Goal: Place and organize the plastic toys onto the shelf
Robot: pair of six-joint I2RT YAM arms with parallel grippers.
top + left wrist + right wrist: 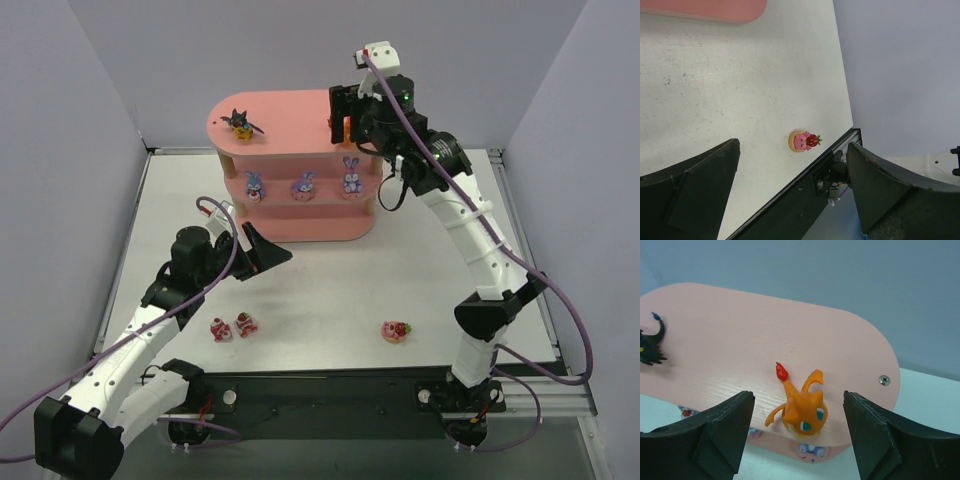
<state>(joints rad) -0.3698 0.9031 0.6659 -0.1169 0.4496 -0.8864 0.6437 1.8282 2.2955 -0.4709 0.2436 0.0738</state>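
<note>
The pink shelf (300,225) stands at the back of the table. A black bat toy (240,124) stands on its top board, left end. Three bunnies (304,186) stand on the middle tier. The orange toy (802,412) stands on the top board (765,335) near its front edge, right end. My right gripper (797,397) is open with a finger on each side of it, not touching. The bat (650,347) shows at left. Three red-and-white toys lie on the table: two (232,326) at left, one (396,331) at right. My left gripper (268,250) is open and empty, well above the table before the shelf.
In the left wrist view the right red-and-white toy (804,140) lies near the table's black front rail (805,200), with the shelf's base (705,10) at the top. Grey walls close in the table on three sides.
</note>
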